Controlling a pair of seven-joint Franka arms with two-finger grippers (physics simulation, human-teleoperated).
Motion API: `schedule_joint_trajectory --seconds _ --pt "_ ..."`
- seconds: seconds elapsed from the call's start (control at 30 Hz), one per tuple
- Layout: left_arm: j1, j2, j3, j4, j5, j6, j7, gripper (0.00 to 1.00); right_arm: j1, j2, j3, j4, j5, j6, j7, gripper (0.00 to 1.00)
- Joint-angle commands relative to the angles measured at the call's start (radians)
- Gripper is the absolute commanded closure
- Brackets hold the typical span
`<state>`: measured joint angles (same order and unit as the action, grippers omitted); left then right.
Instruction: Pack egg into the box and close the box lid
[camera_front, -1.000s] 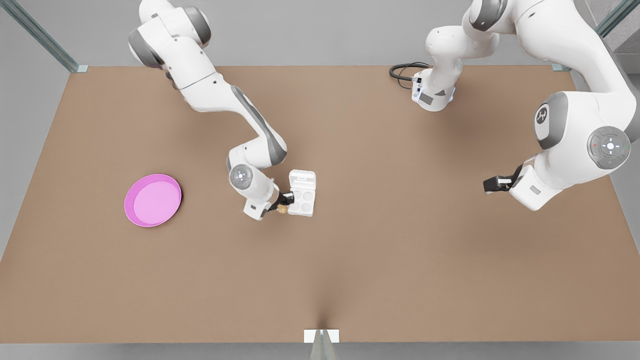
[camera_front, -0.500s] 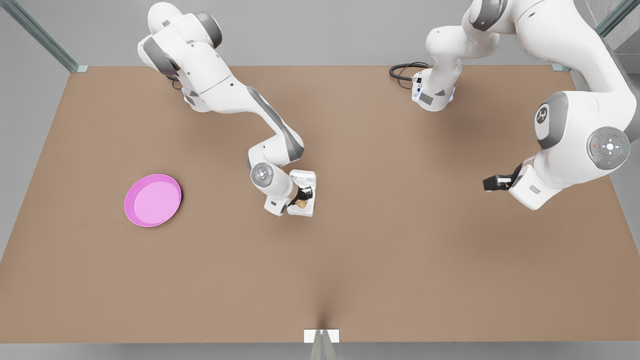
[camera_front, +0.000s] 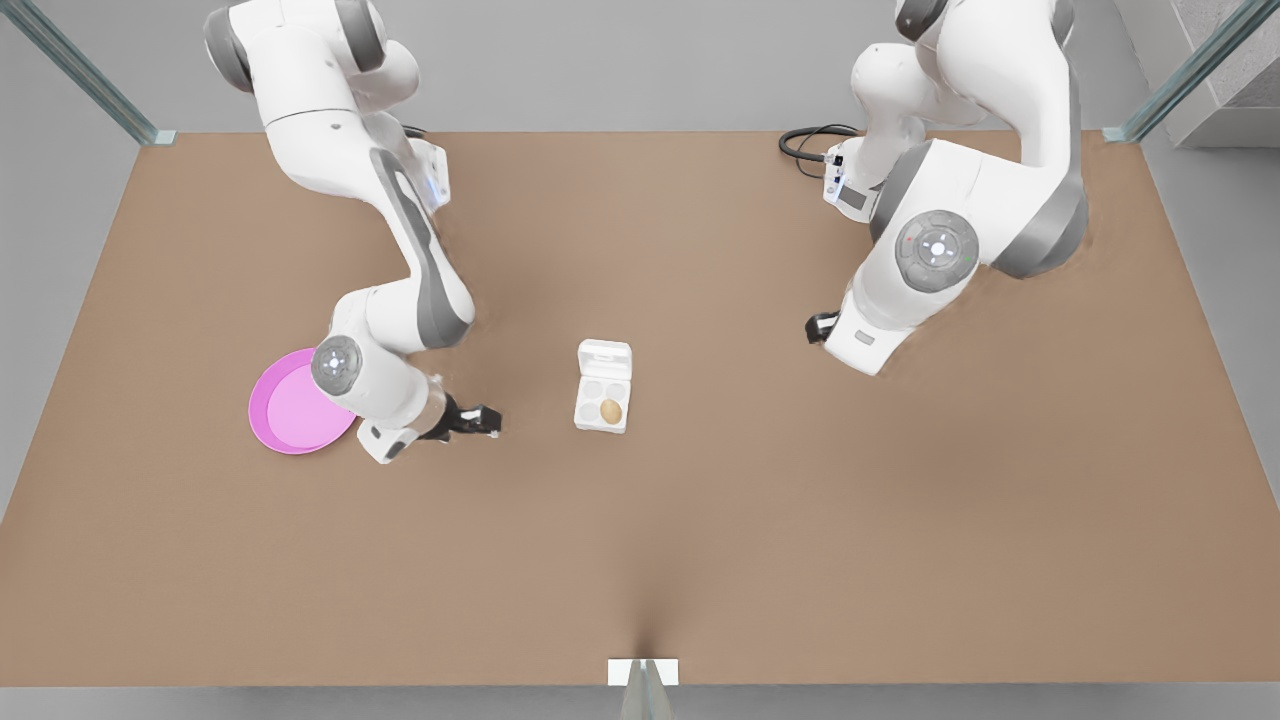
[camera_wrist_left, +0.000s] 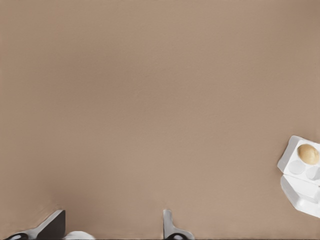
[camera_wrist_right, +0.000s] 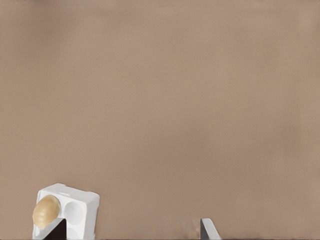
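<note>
The white box (camera_front: 603, 388) lies open at the table's middle, its lid (camera_front: 605, 354) flat on the far side. The tan egg (camera_front: 611, 411) sits in the near well on the front view's right; it also appears as the egg (camera_wrist_left: 308, 154) and the egg (camera_wrist_right: 46, 211) in the wrist views. My left gripper (camera_front: 488, 421) hovers open and holding nothing, off the box toward the front view's left, its fingers (camera_wrist_left: 54, 225) spread wide. My right gripper (camera_front: 817, 327) hangs on the box's other side, farther off, open, with the box (camera_wrist_right: 75, 210) beside one fingertip (camera_wrist_right: 206, 227).
A round pink plate (camera_front: 285, 420) lies at the front view's left, partly under the left arm's wrist. A black cable (camera_front: 805, 143) loops at the right arm's base on the far edge. Bare brown table surrounds the box.
The left gripper let go of the egg into the box well and drew back toward the pink plate. The right arm swung in from the front view's right toward the box.
</note>
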<state>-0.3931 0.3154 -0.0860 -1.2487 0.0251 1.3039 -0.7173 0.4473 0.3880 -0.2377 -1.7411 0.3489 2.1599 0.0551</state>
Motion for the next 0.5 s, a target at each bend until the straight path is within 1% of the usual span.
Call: schedule_joint_trajectory --seconds 0.0,0.03,0.07,0.1,0.13,0.17,0.2,0.23,0.3,0.33,0.47 --pt "-0.033 0.001 0.0 0.0 -0.085 0.0 -0.04 0.66 0.004 -0.009 -0.038 0.002 -0.022 -0.023 -0.006 0.0" --pt "-0.111 0.019 -0.001 0.002 -0.145 -0.002 -0.105 0.66 -0.015 -0.04 -0.104 0.021 -0.109 -0.084 -0.006 0.0" --pt "-0.181 0.037 -0.001 0.005 -0.16 0.0 -0.2 0.66 -0.143 -0.081 -0.025 0.034 -0.208 -0.127 -0.006 0.0" --pt "-0.217 0.079 -0.001 0.051 -0.228 0.003 -0.327 0.66 -0.294 -0.109 0.115 0.032 -0.281 -0.138 -0.003 0.0" --pt "-0.251 0.1 -0.024 0.066 -0.232 0.014 -0.361 0.66 -0.383 -0.142 0.169 0.034 -0.284 -0.159 -0.004 0.0" --pt "-0.253 0.119 -0.066 0.071 -0.232 0.06 -0.375 0.66 -0.384 -0.152 0.166 0.089 -0.324 -0.235 -0.004 0.0" --pt "-0.256 0.171 -0.106 0.081 -0.228 0.113 -0.36 0.66 -0.391 -0.143 0.163 0.149 -0.327 -0.307 -0.003 0.0" --pt "-0.299 0.22 -0.112 0.098 -0.22 0.141 -0.364 0.66 -0.392 -0.146 0.146 0.152 -0.326 -0.307 -0.004 0.0" --pt "-0.333 0.268 -0.112 0.103 -0.215 0.215 -0.369 0.66 -0.401 -0.092 0.13 0.202 -0.326 -0.304 0.002 0.0" --pt "-0.334 0.289 -0.112 0.103 -0.2 0.242 -0.361 0.66 -0.409 -0.07 0.129 0.233 -0.324 -0.304 0.002 0.0" --pt "-0.348 0.396 -0.112 0.104 -0.105 0.267 -0.271 0.66 -0.415 -0.051 0.129 0.236 -0.323 -0.293 0.005 0.0"
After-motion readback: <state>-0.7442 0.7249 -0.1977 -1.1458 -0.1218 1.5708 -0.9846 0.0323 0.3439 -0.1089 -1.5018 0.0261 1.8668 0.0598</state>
